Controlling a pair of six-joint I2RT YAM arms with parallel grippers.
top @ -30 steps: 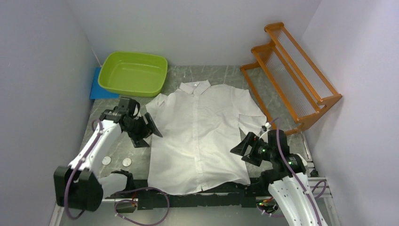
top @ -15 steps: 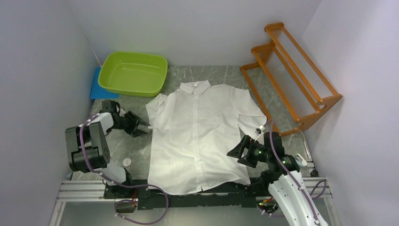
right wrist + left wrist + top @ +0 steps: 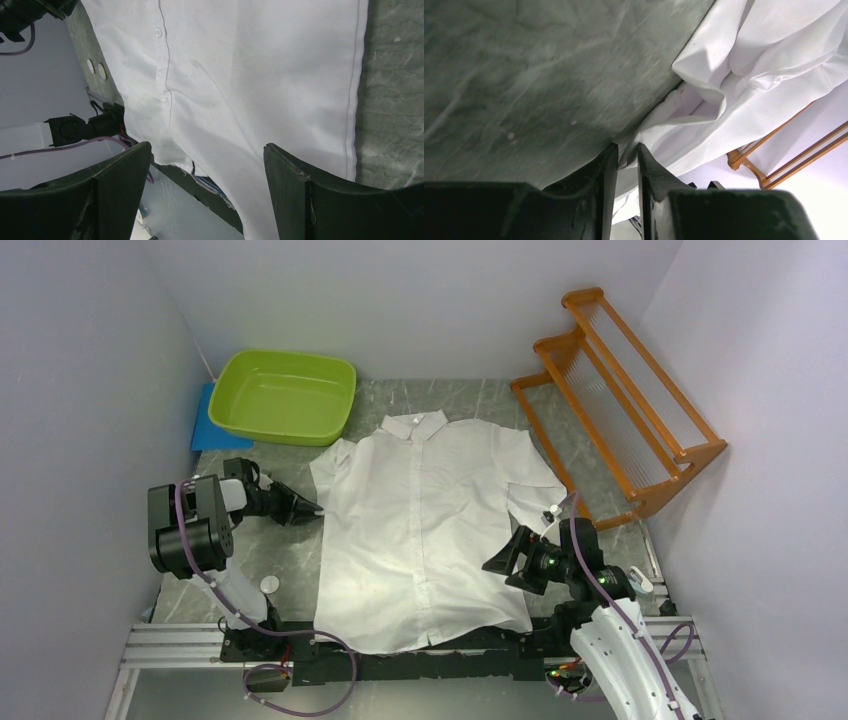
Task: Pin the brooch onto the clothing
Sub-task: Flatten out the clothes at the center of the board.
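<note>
My left gripper [image 3: 626,148] is right at the shirt's [image 3: 420,520] left edge, by the bunched-up sleeve. Its two fingers [image 3: 596,190] are nearly together, and I see a bit of white cloth in the thin gap. I cannot tell if they pinch the cloth or only touch it. From above, this gripper [image 3: 312,510] is just a small dark tip, so the gap does not show there.

My right gripper [image 3: 207,149] hangs over the shirt's near right corner. Its fingers are spread wide and hold nothing.

The right wrist camera shows two buttons and the side seam up close, but the collar is cut off. It also shows two small round discs [image 3: 91,65] past the shirt's left edge. The top camera shows only one disc [image 3: 268,583]; my left arm hides the spot beside it. The discs are too small to tell what they are.

The shirt lies flat and front up on the grey table [image 3: 260,550]. Its long way runs from near to far. The collar points at the back wall and the hem lies by the arm bases. A green tub [image 3: 283,400] sits off the shirt's far left corner. An orange rack [image 3: 583,297] stands off its far right side.
</note>
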